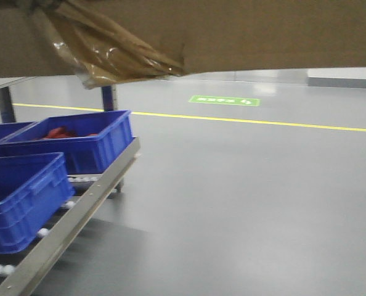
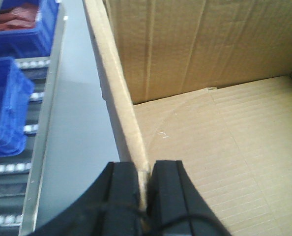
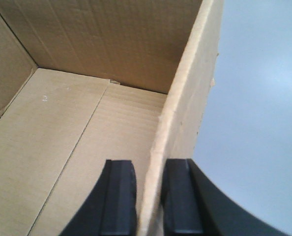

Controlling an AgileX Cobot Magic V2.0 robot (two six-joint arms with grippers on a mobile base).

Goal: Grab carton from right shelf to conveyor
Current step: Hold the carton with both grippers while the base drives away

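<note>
The carton (image 1: 244, 34) is a plain brown cardboard box that fills the top of the front view, held above the floor. A crumpled strip of yellowish tape (image 1: 109, 55) hangs from it. In the left wrist view my left gripper (image 2: 145, 168) is shut on the carton's (image 2: 210, 147) left wall, one finger outside and one inside. In the right wrist view my right gripper (image 3: 148, 166) clamps the right wall of the carton (image 3: 87, 123) the same way. The box is open-topped and empty inside. The conveyor is out of view.
A steel roller rack (image 1: 78, 216) stands at the left with blue bins (image 1: 23, 197) on it, one holding red items (image 1: 60, 132). I cannot tell if it is the right shelf. Grey floor with a yellow line (image 1: 263, 121) and a green marking (image 1: 223, 100) lies ahead.
</note>
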